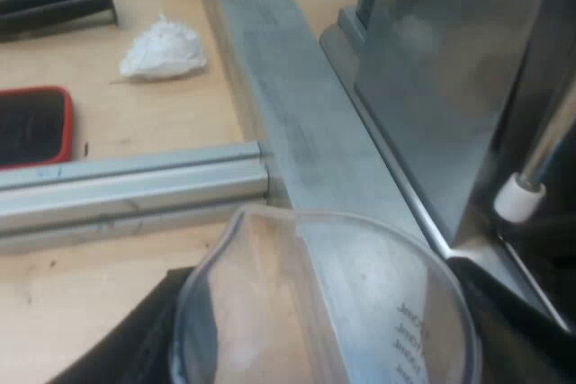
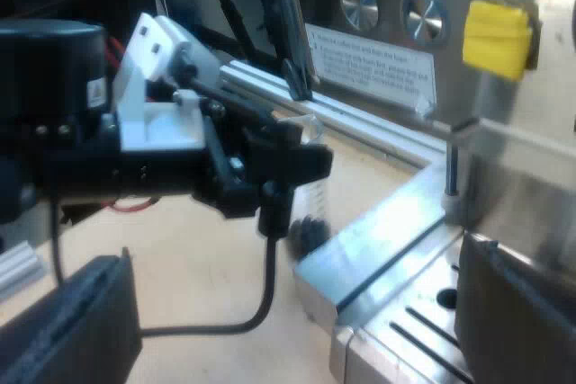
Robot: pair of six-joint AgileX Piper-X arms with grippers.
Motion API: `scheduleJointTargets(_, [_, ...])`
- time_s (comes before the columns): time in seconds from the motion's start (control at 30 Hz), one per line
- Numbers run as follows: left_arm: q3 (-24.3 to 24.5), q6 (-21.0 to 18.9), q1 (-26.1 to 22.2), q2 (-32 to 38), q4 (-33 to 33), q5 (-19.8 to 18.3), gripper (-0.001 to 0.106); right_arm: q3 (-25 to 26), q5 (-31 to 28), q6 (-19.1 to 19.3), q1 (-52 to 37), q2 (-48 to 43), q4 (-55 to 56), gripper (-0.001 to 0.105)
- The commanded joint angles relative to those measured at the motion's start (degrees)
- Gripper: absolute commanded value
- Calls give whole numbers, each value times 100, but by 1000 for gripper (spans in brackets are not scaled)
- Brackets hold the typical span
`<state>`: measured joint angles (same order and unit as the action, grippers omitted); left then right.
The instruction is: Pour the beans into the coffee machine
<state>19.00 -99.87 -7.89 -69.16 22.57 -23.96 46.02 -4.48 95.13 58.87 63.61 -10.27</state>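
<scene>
Noted clear measuring glass [image 1: 324,312] clamped in left gripper [image 1: 315,272] beside brushed-steel espresso machine [image 1: 450,87], crumpled white tissue [image 1: 164,47] beyond; from right wrist, empty right gripper [image 2: 288,294] spread wide beside slotted drip tray [image 2: 405,334], dark beans [image 2: 310,231] in glass bottom.

There is one machine [image 1: 450,87], one glass [image 1: 333,303], one white crumpled wad [image 1: 164,47], one black handle [image 1: 54,6] and one red-rimmed black pad [image 1: 31,128], all at the one wooden surface [image 1: 135,96]. The machine itself carries two round metal dials [image 2: 358,2], one printed label [image 2: 373,65], one yellow block [image 2: 495,38] and one white-tipped wand [image 1: 519,197]. There are two tools, the left tool [image 1: 328,348] and the right tool [image 2: 297,330], and each has two dark fingers [image 2: 81,321].
</scene>
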Motion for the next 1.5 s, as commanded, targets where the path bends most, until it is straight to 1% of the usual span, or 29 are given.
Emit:
scheduleJointTargets(0.03, [41, -216, 54, 423, -495, -274, 0, 171, -5, 69, 7, -62, -114, 74])
scheduleJointTargets(0.07, [52, -167, 54, 626, -754, -113, 0, 203, -17, 170, 7, -92, -102, 74])
scheduleJointTargets(0.1, [86, -104, 54, 890, -1051, 129, 0, 253, -149, 338, 7, -144, -103, 74])
scheduleJointTargets(0.13, [108, -71, 54, 981, -1164, 243, 0, 271, -204, 383, 7, -179, -103, 74])
scheduleJointTargets(0.17, [181, 7, 54, 1251, -1525, 448, 0, 306, -369, 434, 7, -251, -103, 74])
scheduleJointTargets(0.2, [288, 138, 54, 1513, -1931, 549, 0, 331, -523, 433, 7, -337, -103, 74])
scheduleJointTargets(0.23, [326, 199, 54, 1641, -2146, 561, 0, 336, -597, 470, 7, -389, -103, 74])
scheduleJointTargets(0.27, [462, 316, 54, 1887, -2565, 585, 0, 338, -659, 532, 7, -441, -103, 74])
scheduleJointTargets(0.3, [589, 413, 54, 2076, -2910, 625, 0, 337, -805, 731, 7, -590, -103, 74])
scheduleJointTargets(0.33, [697, 509, 54, 2185, -3115, 641, 0, 337, -837, 791, 7, -647, -103, 74])
scheduleJointTargets(0.4, [956, 635, 54, 2491, -3762, 803, 0, 337, -917, 817, 7, -865, -89, 74])
scheduleJointTargets(0.47, [1242, 769, 54, 2739, -4309, 1050, 0, 337, -1017, 817, 7, -1045, -24, 74])
scheduleJointTargets(0.5, [1406, 855, 54, 2864, -4585, 1093, 0, 337, -1035, 817, 7, -1144, 55, 74])
scheduleJointTargets(0.53, [1484, 887, 54, 2919, -4675, 1095, 0, 337, -1035, 817, 7, -1209, 111, 74])
scheduleJointTargets(0.6, [1782, 907, 54, 3104, -5093, 1139, 0, 337, -1034, 844, 7, -1443, 294, 74])
scheduleJointTargets(0.67, [1977, 907, 54, 3197, -5311, 1138, 0, 337, -1049, 844, 7, -1582, 331, 74])
scheduleJointTargets(0.73, [2189, 892, 54, 3273, -5534, 1151, 0, 337, -1222, 875, 7, -1722, 330, 74])
scheduleJointTargets(0.9, [2987, 892, 153, 3335, -5958, 1238, 0, 337, -1794, 1489, 7, -2122, 330, 74])
scheduleJointTargets(0.93, [3046, 892, 165, 3335, -5985, 1262, 0, 337, -1942, 1617, 7, -2192, 330, 74])
scheduleJointTargets(1.0, [3368, 892, 252, 3335, -6091, 1386, 0, 337, -2377, 1820, 7, -2377, 302, 74])
scheduleJointTargets(1.03, [3368, 892, 262, 3335, -6096, 1396, 0, 337, -2464, 1847, 7, -2409, 295, 74])
scheduleJointTargets(1.1, [3660, 892, 392, 3307, -6168, 1483, 0, 337, -2903, 2082, 7, -2585, 204, 74])
scheduleJointTargets(1.2, [3913, 892, 586, 3221, -6223, 1504, 0, 337, -3098, 2337, 7, -2719, 104, 74])
scheduleJointTargets(1.27, [4110, 910, 737, 3083, -6382, 1586, 0, 337, -3199, 2357, 7, -2794, 105, 74])
scheduleJointTargets(1.3, [4329, 1018, 861, 2958, -6534, 1667, 0, 337, -3275, 2356, 7, -2828, 105, 74])
scheduleJointTargets(1.33, [4392, 1061, 929, 2887, -6599, 1716, 0, 337, -3300, 2356, 7, -2848, 85, 74])
scheduleJointTargets(1.4, [4799, 1344, 1245, 2598, -6766, 2046, 0, 347, -3276, 2356, 7, -2887, -47, 74])
scheduleJointTargets(1.43, [4908, 1410, 1299, 2547, -6790, 2120, 0, 343, -3277, 2356, 7, -2894, -110, 74])
scheduleJointTargets(1.5, [5300, 1596, 1631, 2234, -6880, 2326, 0, 343, -3277, 2356, 7, -2893, -176, 74])
